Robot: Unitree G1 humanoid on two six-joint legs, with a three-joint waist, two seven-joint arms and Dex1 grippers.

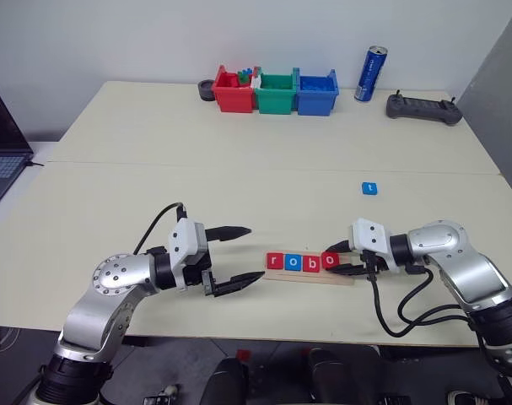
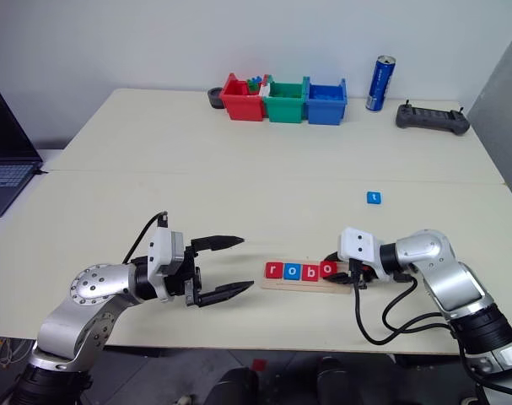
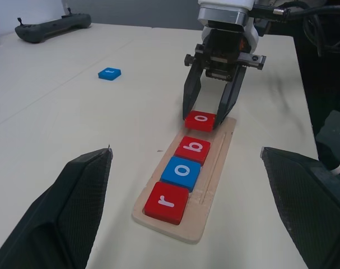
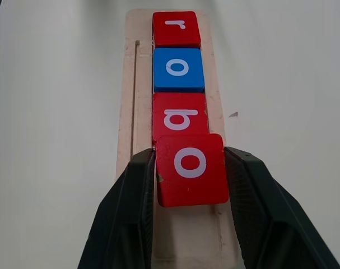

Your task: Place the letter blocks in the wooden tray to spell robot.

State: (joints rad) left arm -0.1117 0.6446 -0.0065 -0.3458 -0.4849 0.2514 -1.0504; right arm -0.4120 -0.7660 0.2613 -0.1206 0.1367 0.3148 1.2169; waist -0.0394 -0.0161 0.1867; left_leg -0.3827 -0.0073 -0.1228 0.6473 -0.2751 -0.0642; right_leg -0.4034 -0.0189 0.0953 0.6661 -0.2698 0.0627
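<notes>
On the far left edge I see a laptop (image 1: 2,143) sitting beside the counter (image 1: 154,181). My left gripper (image 1: 239,257) hovers over the near part of the counter, just left of the wooden tray (image 3: 214,185), with its two fingers spread wide and nothing between them.

The tray lies lengthwise from left to right near the front edge. In it, from its left end, sit a red r block (image 3: 167,203), a blue o block (image 3: 181,173) and a red b block (image 3: 193,149), each touching the next.

My right gripper (image 4: 189,168) comes in from the right and is clamped on the second red o block (image 4: 190,169), one finger on each side of it. That block is held just above the fourth place, higher than the b block; in the right wrist view it looks slightly raised and overlaps the b block's edge, so it does not yet lie flat in the recess. The right end of the tray past it is bare wood.

Farther back and to the right, well apart from the tray, the blue t block (image 1: 370,188) lies flat on the counter.

Along the far edge stand a red bin (image 1: 233,91), a green bin (image 1: 276,92) and a blue bin (image 1: 316,93) in a row, then an upright blue can (image 1: 372,74) and a dark controller (image 1: 423,109) at the far right.
</notes>
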